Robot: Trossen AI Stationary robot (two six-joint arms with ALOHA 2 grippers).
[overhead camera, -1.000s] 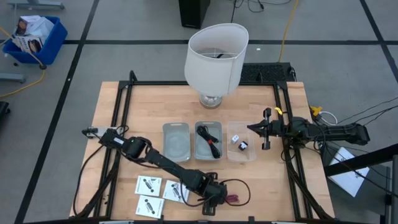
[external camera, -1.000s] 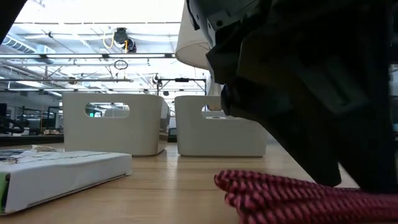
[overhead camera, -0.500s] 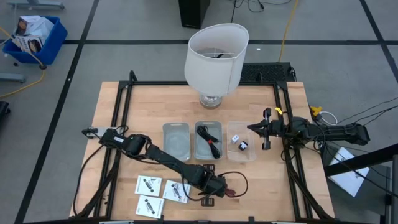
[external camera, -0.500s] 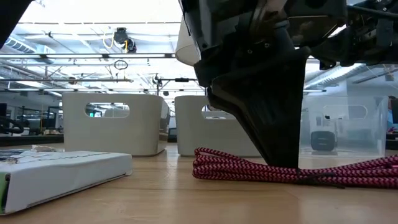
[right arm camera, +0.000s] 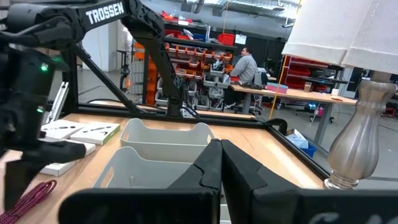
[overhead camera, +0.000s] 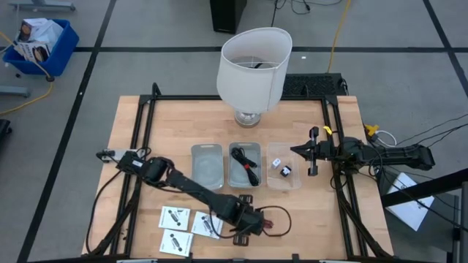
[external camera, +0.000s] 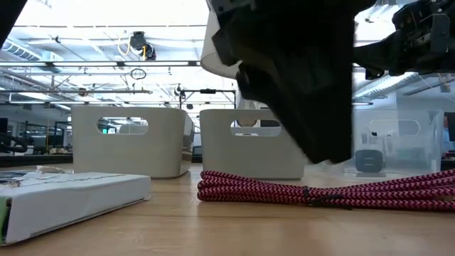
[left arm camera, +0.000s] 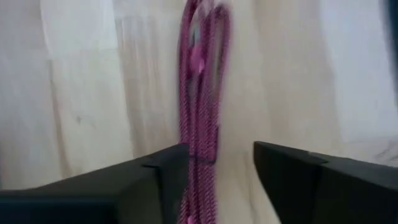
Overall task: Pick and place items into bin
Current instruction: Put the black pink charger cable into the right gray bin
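Note:
The red cable (overhead camera: 273, 219) lies bundled on the wood near the table's front edge, and it also shows in the low view (external camera: 320, 192). My left gripper (overhead camera: 248, 226) hovers open just above its left end. In the left wrist view its fingers stand on either side of the red cable (left arm camera: 202, 93). Three white packets (overhead camera: 175, 217) (overhead camera: 175, 241) (overhead camera: 207, 225) lie flat to the cable's left. A black cable (overhead camera: 247, 164) rests in the middle bin, and small blocks (overhead camera: 281, 168) sit in the clear bin. My right gripper (overhead camera: 298, 151) is shut and waits at the right.
Three bins stand in a row mid-table: a grey bin (overhead camera: 207, 164), the middle bin (overhead camera: 232, 174) and the clear bin (overhead camera: 294, 179). A big white lampshade (overhead camera: 254, 58) on a metal foot stands at the far edge. A black frame runs along both table sides.
My left gripper has risen and drawn toward the table's far edge. Half a second ago its fingertips were down on the red cable; now they stand above it. The cable has slid toward the far edge and stretched out leftward on the wood.

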